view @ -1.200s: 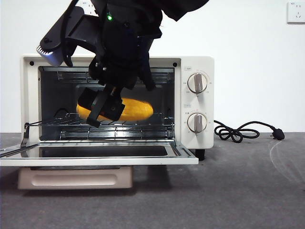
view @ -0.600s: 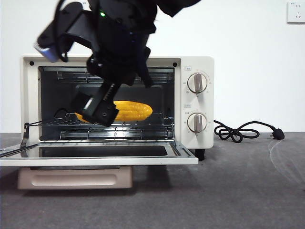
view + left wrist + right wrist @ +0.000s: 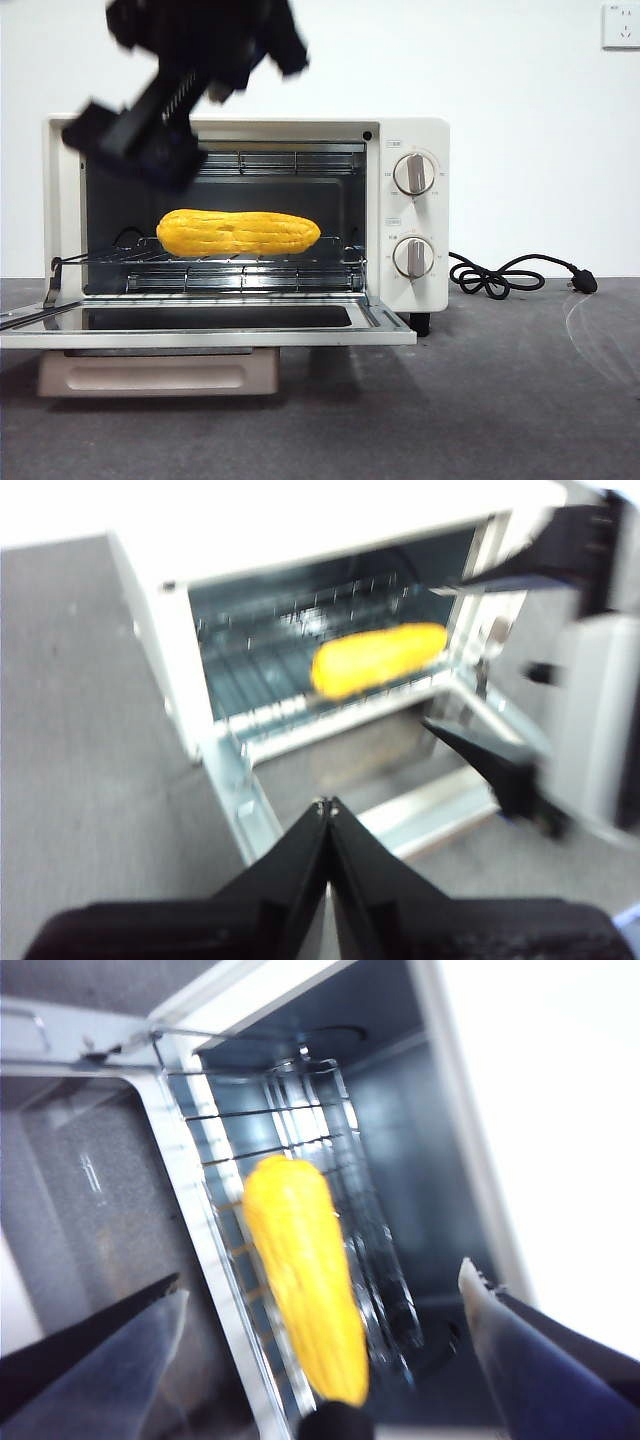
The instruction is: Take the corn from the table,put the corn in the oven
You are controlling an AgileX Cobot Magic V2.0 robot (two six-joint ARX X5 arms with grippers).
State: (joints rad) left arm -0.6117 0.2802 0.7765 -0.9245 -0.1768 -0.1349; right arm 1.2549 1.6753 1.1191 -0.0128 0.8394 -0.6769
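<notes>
The bright yellow-orange toy corn cob is lying lengthwise on the wire rack inside the cream-white boxy toaster oven, roughly centred in the cavity, nothing touching it. The oven's glass door is lying folded down flat in front, over the dark grey matte table.

The right gripper is sitting above and in front of the oven opening with its jaws spread wide, released, empty. Its wrist view is looking down at the corn on the rack between the two blurred jaws. In the front view it is showing as a blurred black shape at the oven's upper left corner, clear of the corn.

The left gripper is hanging out in front of the oven, jaws pressed together tip to tip, gripping nothing. Its view is showing the corn on the rack through the open front.

Two round knobs are sitting on the oven's right panel; a black cord is lying coiled on the table beside the oven.
</notes>
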